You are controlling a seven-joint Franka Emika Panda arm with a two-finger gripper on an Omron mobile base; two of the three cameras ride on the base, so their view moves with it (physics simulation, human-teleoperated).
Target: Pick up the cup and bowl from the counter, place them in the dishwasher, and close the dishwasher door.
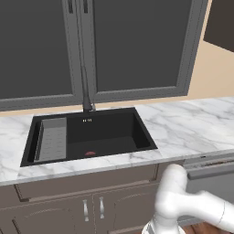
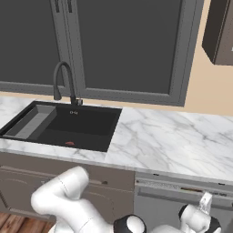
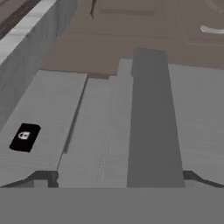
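One flat grey dishwasher door (image 2: 182, 207) with a long bar handle (image 3: 153, 122) sits under the white, grey-veined marble counter (image 2: 168, 141), right of the black rectangular sink (image 1: 91, 135). It looks nearly or fully shut, likely the closing step. Neither cup nor bowl stands on the marble. The white arm's two-finger gripper (image 2: 205, 202) is low against the door's top edge, jaws spread wide, holding nothing. Brown wooden cabinets (image 1: 68, 208) flank it.

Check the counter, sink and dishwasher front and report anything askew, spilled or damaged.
Nothing stands out. The marble counter shows no spill, the black sink sits square with its faucet upright, and the dishwasher door looks undamaged. The tool is down at the door, open.
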